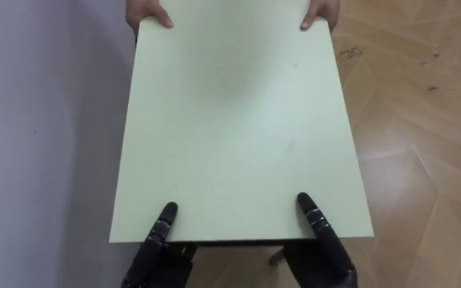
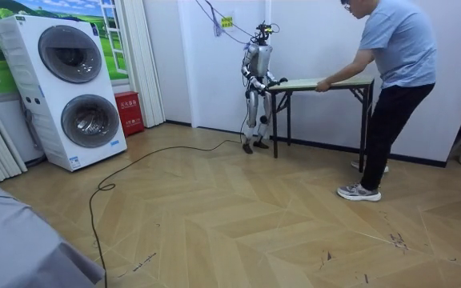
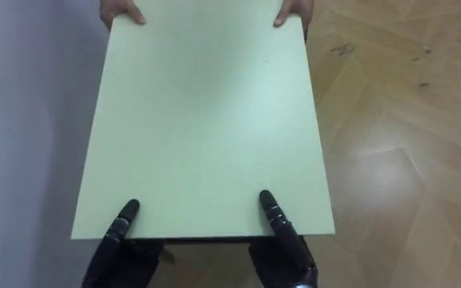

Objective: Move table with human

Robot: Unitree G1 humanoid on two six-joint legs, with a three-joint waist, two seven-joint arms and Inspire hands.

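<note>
Left hand (image 1: 161, 238) and right hand (image 1: 321, 232) pinch the table's (image 1: 230, 120) near edge, thumbs on top; room view adds the leaning person (image 2: 394, 56).

The tabletop (image 1: 230, 128) is plain pale green, its legs (image 2: 275, 124) black. The left robot hand (image 1: 160, 240) and the right robot hand (image 1: 324, 240) are black. The floor (image 1: 422, 120) is light-brown wood in a herringbone pattern, and the wall (image 1: 38, 120) is white. The washing machines (image 2: 62, 88) are white with dark round doors, and the box (image 2: 129, 112) is red. The person (image 2: 394, 56) wears a light-blue shirt and black trousers.
</note>
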